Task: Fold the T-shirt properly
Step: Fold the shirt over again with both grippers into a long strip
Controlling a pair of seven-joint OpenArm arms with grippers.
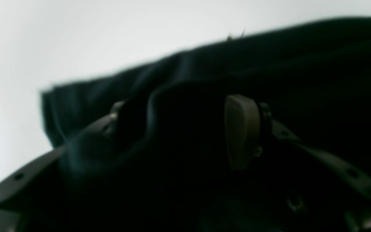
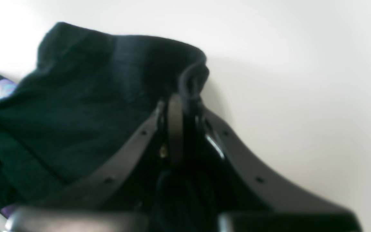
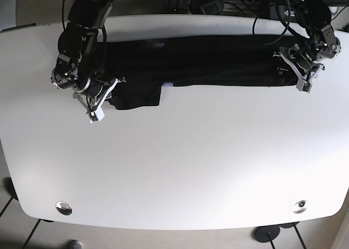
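Both wrist views blur: right fingers [image 2: 185, 106] pinch the T-shirt [image 3: 207, 61], left fingers [image 1: 179, 129] apart, half-buried in cloth.

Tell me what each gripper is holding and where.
Right gripper pinches the T-shirt at a rolled edge; left gripper has cloth between its fingers, grip unclear.

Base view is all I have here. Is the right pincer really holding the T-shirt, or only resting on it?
Observer: The right wrist view shows the right pincer shut on a bunched edge of the T-shirt.
Operator: And the left one?
Observer: The left pincer has dark cloth between its fingers, which stand apart.
Operator: Is the cloth lifted there?
Observer: Too blurred to tell; only the white table shows beyond it.
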